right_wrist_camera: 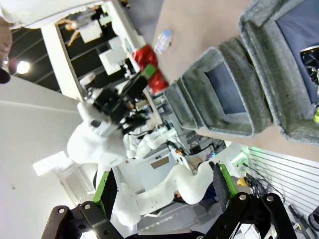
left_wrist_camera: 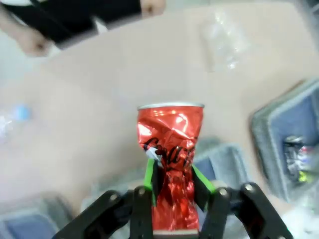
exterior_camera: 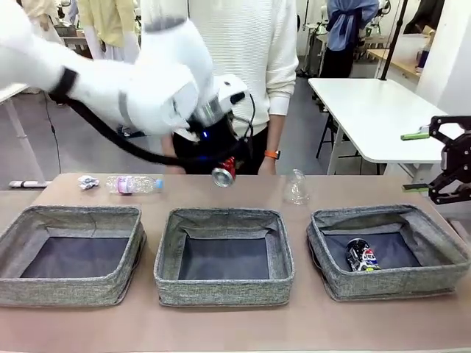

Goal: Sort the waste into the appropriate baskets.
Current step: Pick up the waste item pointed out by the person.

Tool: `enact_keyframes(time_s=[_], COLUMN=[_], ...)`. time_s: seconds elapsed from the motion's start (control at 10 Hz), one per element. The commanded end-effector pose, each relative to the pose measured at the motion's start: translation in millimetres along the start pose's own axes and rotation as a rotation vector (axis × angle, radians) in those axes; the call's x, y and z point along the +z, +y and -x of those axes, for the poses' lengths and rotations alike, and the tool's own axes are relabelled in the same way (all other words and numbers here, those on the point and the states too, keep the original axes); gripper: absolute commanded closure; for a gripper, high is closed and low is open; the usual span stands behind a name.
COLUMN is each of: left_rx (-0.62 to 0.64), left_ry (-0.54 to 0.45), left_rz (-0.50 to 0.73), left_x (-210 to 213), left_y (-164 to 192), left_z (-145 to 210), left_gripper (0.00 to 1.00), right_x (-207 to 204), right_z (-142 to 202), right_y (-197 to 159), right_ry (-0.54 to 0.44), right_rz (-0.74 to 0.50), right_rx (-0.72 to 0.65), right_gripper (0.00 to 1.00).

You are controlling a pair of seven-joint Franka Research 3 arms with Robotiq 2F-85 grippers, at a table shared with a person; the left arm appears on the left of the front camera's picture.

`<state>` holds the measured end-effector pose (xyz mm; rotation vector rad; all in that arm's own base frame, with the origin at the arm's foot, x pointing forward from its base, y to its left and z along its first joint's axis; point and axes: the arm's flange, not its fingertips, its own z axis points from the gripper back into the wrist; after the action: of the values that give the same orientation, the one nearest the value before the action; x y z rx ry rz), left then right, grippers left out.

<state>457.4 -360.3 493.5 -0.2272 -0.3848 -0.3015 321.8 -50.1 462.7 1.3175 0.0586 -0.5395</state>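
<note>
I can't read the blurred black can (left_wrist_camera: 296,160) in its bin (left_wrist_camera: 260,130); the picture's edge cuts off the bottle (left_wrist_camera: 11,119).

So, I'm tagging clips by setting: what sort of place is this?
Probably a robotics lab or workshop: the left end effector holds a crushed red can above a table with three grey bins, and a white workbench stands behind.
</note>
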Motion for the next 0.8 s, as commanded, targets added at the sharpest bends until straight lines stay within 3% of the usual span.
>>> enact_keyframes(time_s=[0.0, 0.1, 0.2, 0.3, 0.4, 0.6, 0.7], left_rx=[0.313, 0.426, 0.447, 0.302, 0.389, 0.389, 0.408], left_ry=[0.137, 0.114, -0.030, -0.156, 0.105, 0.105, 0.034], left_rz=[-0.028, -0.093, -0.013, 0.021, -0.080, -0.080, -0.067], left_x=[38.6, 49.4, 59.1, 52.2, 59.4, 59.4, 60.1], left_y=[3.4, 12.0, 21.5, 48.9, 15.3, 15.3, 26.3], left_z=[12.0, 43.4, 75.7, 99.0, 38.3, 38.3, 64.0], left_gripper=[1.00, 1.00, 1.00, 1.00, 1.00, 1.00, 0.72], right_x=[-1.5, -1.5, -1.5, -1.5, -1.5, -1.5, -1.5], right_z=[1.7, 1.7, 1.7, 1.7, 1.7, 1.7, 1.7], right_y=[4.3, 4.3, 4.3, 4.3, 4.3, 4.3, 4.3], right_ry=[0.001, 0.001, 0.001, 0.001, 0.001, 0.001, 0.001], right_rz=[-0.023, -0.023, -0.023, -0.023, -0.023, -0.023, -0.023], right_rx=[-0.011, -0.011, -0.011, -0.011, -0.011, -0.011, -0.011], right_gripper=[0.00, 0.00, 0.00, 0.00, 0.00, 0.00, 0.00])
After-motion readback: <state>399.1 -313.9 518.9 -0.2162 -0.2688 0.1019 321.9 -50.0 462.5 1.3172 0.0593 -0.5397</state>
